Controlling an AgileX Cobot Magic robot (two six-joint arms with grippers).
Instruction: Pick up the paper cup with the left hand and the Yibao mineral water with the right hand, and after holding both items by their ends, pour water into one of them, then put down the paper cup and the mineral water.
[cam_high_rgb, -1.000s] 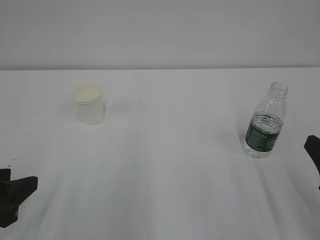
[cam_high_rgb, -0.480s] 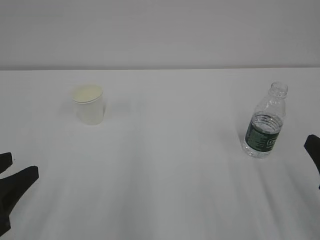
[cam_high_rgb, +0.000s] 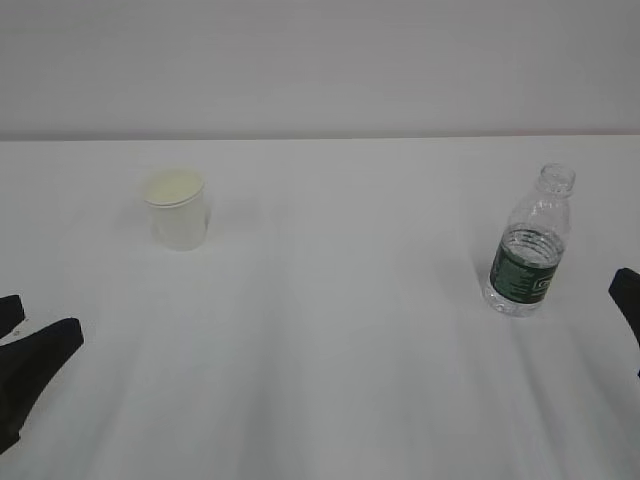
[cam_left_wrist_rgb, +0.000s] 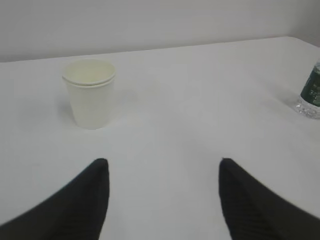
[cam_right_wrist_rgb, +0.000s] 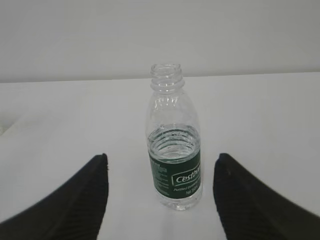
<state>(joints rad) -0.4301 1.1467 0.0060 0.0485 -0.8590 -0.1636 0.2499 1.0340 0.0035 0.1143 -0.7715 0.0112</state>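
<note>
On a smooth white table (cam_high_rgb: 330, 330), the ribbed clear Yibao mineral water (cam_high_rgb: 530, 245) stands right, the tapered paper cup (cam_high_rgb: 177, 208) far left. The left hand (cam_left_wrist_rgb: 162, 197) has spread wider; the right hand (cam_right_wrist_rgb: 160, 195) stays wide, both empty.

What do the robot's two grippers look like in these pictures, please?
Only the fingers show. The left gripper has two matte black fingers, broad and tapering to rounded tips, faintly ribbed. The right gripper looks alike. No cables or markings are visible.

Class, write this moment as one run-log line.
phase: approach | left hand: open, empty | right hand: open, empty | paper cup, Yibao mineral water: upright on table
</note>
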